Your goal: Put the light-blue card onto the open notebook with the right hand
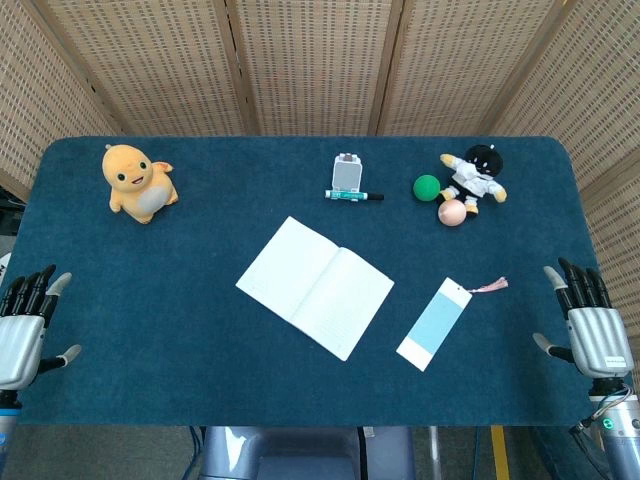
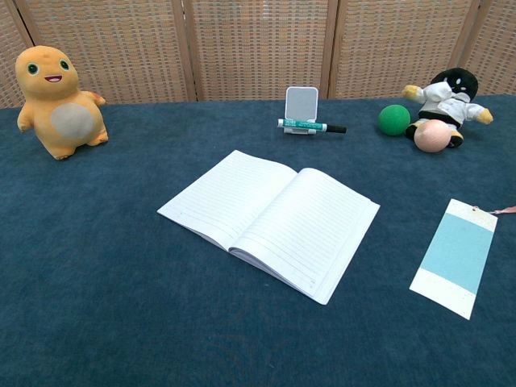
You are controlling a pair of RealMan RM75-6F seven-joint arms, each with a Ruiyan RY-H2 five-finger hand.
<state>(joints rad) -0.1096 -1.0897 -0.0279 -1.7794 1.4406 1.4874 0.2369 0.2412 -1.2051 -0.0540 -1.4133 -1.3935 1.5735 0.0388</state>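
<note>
Head view first: right hand (image 1: 590, 325) is hovering at the table's right edge, fingers spread and holding nothing, and I'm seeing the light-blue card (image 1: 434, 324) lying flat just inboard of it, toward the front edge, its long axis running diagonally and its tasselled end pointing to the back-right corner. Left hand (image 1: 22, 325) is hovering loose and empty at the left edge, well apart, so my right is plainly the nearer. The open notebook (image 1: 314, 286) is lying mid-table, just left of the card. Chest view: neither hand is showing; the card is lying near the notebook's right page, with nothing between them, while the marker (image 2: 310, 126), green ball (image 2: 394, 119) and plush toys are standing clear along the back edge.
</note>
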